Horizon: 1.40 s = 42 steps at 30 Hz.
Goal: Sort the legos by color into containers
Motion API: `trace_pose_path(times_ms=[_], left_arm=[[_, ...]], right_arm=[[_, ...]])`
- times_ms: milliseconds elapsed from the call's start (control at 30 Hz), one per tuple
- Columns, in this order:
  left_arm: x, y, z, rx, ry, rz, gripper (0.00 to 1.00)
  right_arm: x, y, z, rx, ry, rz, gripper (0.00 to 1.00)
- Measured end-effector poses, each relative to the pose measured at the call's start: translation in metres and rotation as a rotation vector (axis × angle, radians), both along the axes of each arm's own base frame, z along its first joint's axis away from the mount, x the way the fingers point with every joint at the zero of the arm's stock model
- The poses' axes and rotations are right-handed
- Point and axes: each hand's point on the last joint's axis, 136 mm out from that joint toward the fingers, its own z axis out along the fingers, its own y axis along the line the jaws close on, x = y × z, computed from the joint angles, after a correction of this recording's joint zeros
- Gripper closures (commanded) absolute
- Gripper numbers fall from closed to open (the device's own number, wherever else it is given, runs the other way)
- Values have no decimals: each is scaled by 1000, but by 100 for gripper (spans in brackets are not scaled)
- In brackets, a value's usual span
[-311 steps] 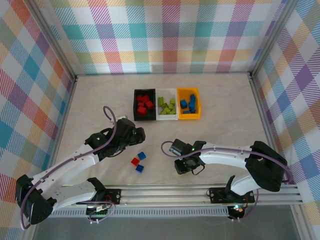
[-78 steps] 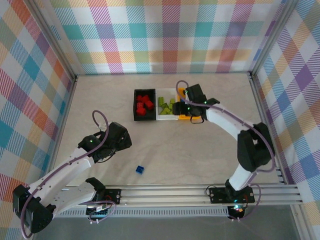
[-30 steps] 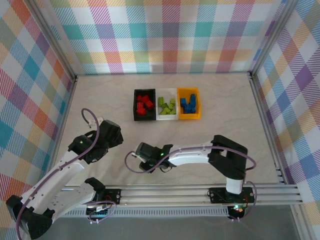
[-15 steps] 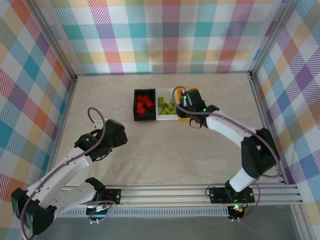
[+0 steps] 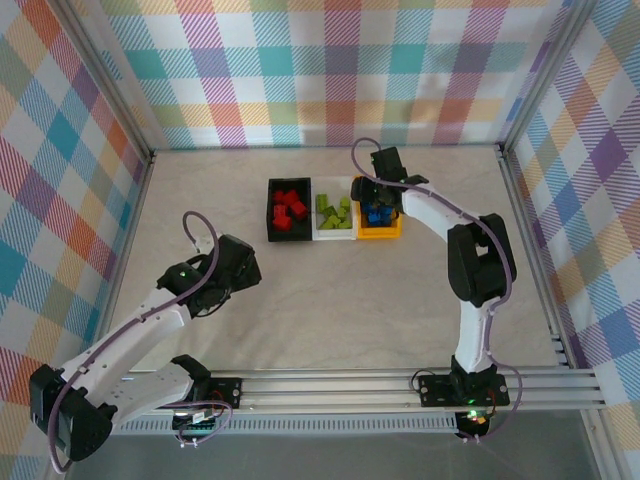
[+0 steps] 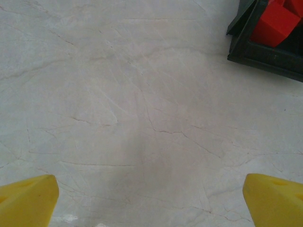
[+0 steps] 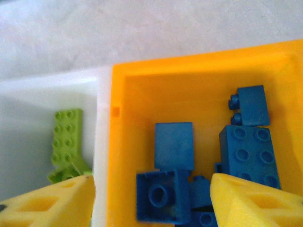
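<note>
Three bins stand in a row at the back of the table: a black bin with red legos, a white bin with yellow-green legos, and an orange-yellow bin with blue legos. My right gripper hangs open over the orange-yellow bin. In the right wrist view my right gripper has several blue legos lying loose below it, and a yellow-green lego shows in the white bin. My left gripper is open over bare table, and in the left wrist view the left gripper has the black bin's corner ahead to the right.
Plaid walls on aluminium posts close in the table at the back and both sides. A metal rail carrying both arm bases runs along the near edge. The right arm stretches from its base up to the bins.
The right gripper went from the near-middle of the table, where a blue lego lay, to the orange-yellow bin and now stands open above it. That lego no longer lies on the table. The left arm shifted slightly.
</note>
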Motion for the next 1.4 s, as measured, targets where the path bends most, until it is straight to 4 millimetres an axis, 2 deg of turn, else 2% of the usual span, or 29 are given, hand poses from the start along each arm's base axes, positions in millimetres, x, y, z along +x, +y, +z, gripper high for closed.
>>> trace_pose_path(times_ms=[133,200,333,467,533,633,700,800,867,1000,1133,1267,1400], left_arm=[[5,2,2,14,-20,12,0],[10,4,7,27,-55,28,0],[28,11,25,70,-167,59,0],[55,13,47,124,-292,48,0],[72,22,48,170,-313,65,0],[102,46,34,237,-298,110,0],[118,68,11,277,-259,140,0],[124,92,-26,326,-200,150,0],[123,100,-47,347,-180,128,0],[127,100,-68,348,-217,70,0],[144,96,-74,320,-282,36,0],[144,87,-83,285,-332,-11,0],[147,82,-84,222,-394,-66,0]], right_arm=[[4,-3,5,18,-12,-10,18],[-1,-5,5,28,-17,-11,0],[-31,-15,15,54,-33,-20,0],[-55,-24,46,102,-114,-27,0],[-65,-29,55,126,-150,-40,0],[-80,-36,55,144,-163,-63,0],[-88,-42,51,140,-155,-83,0],[-95,-51,51,126,-158,-115,0],[-100,-57,56,117,-177,-132,0],[-116,-76,66,94,-236,-174,0],[-130,-98,62,75,-285,-202,0],[-137,-132,51,-16,-325,-243,0],[-135,-168,46,-144,-372,-281,0]])
